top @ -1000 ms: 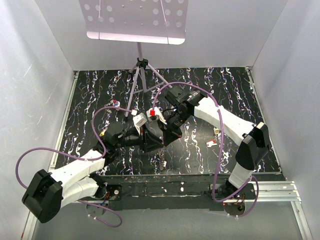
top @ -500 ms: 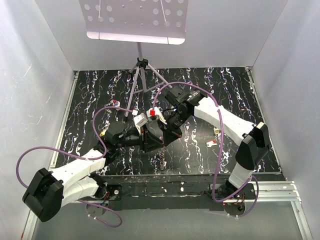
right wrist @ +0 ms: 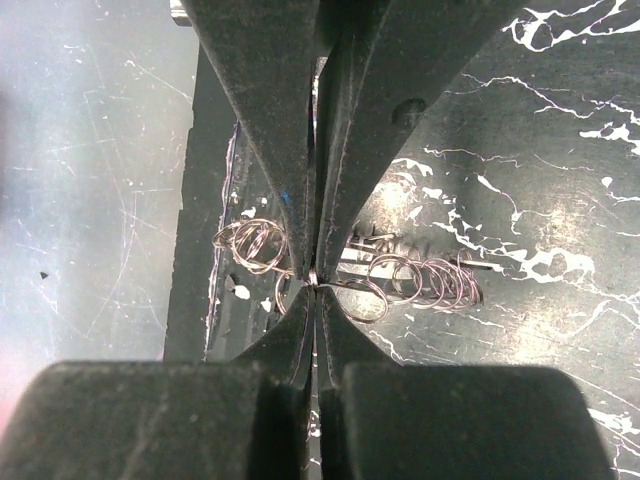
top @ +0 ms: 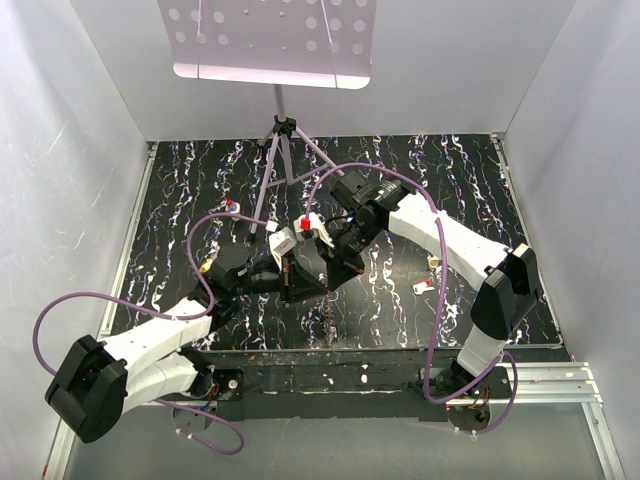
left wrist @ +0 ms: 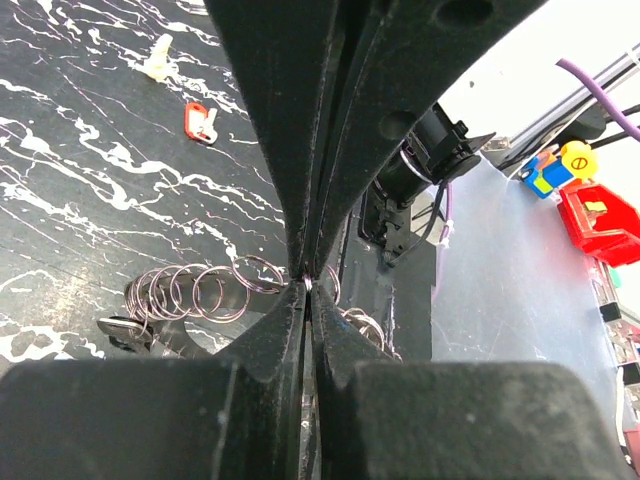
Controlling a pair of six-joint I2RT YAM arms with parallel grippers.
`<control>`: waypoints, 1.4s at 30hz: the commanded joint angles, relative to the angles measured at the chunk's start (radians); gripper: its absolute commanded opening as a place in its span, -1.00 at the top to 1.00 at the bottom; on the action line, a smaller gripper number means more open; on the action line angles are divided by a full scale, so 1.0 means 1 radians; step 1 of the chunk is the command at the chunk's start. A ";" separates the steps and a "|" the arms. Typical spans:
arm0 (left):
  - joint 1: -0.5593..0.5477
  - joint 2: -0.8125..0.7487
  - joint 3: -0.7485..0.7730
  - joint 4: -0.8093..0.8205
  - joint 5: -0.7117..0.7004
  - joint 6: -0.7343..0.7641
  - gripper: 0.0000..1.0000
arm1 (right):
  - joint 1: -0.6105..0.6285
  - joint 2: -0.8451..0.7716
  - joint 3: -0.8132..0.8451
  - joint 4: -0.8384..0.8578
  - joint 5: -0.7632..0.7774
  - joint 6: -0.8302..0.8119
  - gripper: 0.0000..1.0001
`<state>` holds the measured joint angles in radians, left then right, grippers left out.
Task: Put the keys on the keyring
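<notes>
The keyring (left wrist: pixel 200 293) is a thin grey wire ring strung with small metal loops, held above the black marbled table. My left gripper (left wrist: pixel 307 284) is shut on its wire. My right gripper (right wrist: pixel 315 279) is shut on the same wire from the opposite side, tip to tip, with loops (right wrist: pixel 420 280) fanning out on both sides. From above, both grippers (top: pixel 321 264) meet mid-table and the keyring's loops (top: pixel 326 320) dangle below them. A red key (left wrist: pixel 201 122) and a cream key (left wrist: pixel 157 58) lie loose on the table, seen from above as red (top: pixel 423 287) and cream (top: pixel 433 263).
A music stand's tripod (top: pixel 283 150) stands at the back centre under its perforated tray (top: pixel 270 40). Another small key (top: pixel 232 207) lies back left and a yellowish one (top: pixel 205 266) left of my left arm. White walls close in three sides; purple cables loop over both arms.
My left gripper has closed onto the keyring wire opposite the right gripper. Both arms have barely shifted.
</notes>
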<state>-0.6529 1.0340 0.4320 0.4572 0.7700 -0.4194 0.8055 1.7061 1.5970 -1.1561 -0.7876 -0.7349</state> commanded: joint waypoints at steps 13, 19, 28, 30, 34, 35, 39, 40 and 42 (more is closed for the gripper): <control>0.002 -0.252 -0.053 -0.003 -0.170 0.082 1.00 | -0.109 -0.085 0.063 0.009 -0.219 0.080 0.41; 0.002 -0.244 -0.050 0.029 -0.178 0.057 1.00 | -0.114 -0.091 0.023 0.056 -0.292 0.124 0.21; 0.002 -0.235 -0.061 0.075 -0.187 0.021 1.00 | -0.106 -0.060 0.006 0.073 -0.302 0.124 0.14; 0.004 -0.233 -0.067 0.083 -0.192 0.013 1.00 | -0.103 -0.056 0.003 0.076 -0.303 0.124 0.13; 0.002 -0.236 -0.068 0.087 -0.202 0.005 1.00 | -0.085 -0.045 -0.009 0.085 -0.300 0.126 0.12; 0.004 -0.239 -0.070 0.089 -0.207 0.005 1.00 | -0.083 -0.042 -0.011 0.085 -0.295 0.124 0.11; 0.002 -0.247 -0.078 0.095 -0.213 -0.001 1.00 | -0.081 -0.036 -0.008 0.084 -0.292 0.124 0.10; 0.002 -0.247 -0.081 0.097 -0.215 -0.002 1.00 | -0.081 -0.034 -0.008 0.084 -0.289 0.123 0.09; 0.004 -0.252 -0.084 0.098 -0.216 -0.004 1.00 | -0.081 -0.034 -0.008 0.084 -0.288 0.120 0.06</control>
<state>-0.6525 0.8082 0.3611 0.5037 0.5716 -0.4145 0.7223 1.6676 1.5921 -1.0889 -1.0580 -0.6079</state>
